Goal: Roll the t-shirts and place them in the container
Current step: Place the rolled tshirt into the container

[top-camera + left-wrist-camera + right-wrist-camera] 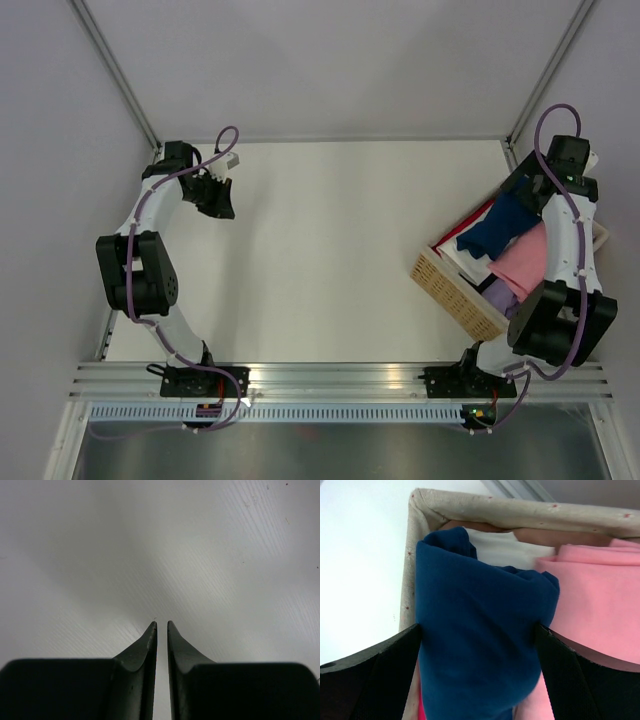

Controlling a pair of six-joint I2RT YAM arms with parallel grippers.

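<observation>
1. The left gripper (222, 203) hovered over the bare white table (330, 250), well apart from the basket (455, 290) and to its left, near the far edge.
2. In the left wrist view its 2 dark fingers (147, 645) were clenched almost together, with only a thin slit between the tips. Nothing was in it, and only tabletop showed beyond.
3. The basket sat at the table's right side, turned at an angle, with a woven outer wall and a pale cloth lining along its rim.
4. The t-shirts were all inside the basket as soft bundles. A navy blue shirt (500, 225) lay toward its far end, a pink shirt (525, 260) just beside it on the right, and a lilac one (500, 295) toward the near end.
5. A white shirt (500, 547) showed against the basket's far rim, behind the navy bundle.
6. The right arm reached over the basket from its right side.
7. The right gripper (479, 630) was released, its 2 fingers spread wide on either side of the navy shirt. The cloth bulged between them and met both inner faces.
</observation>
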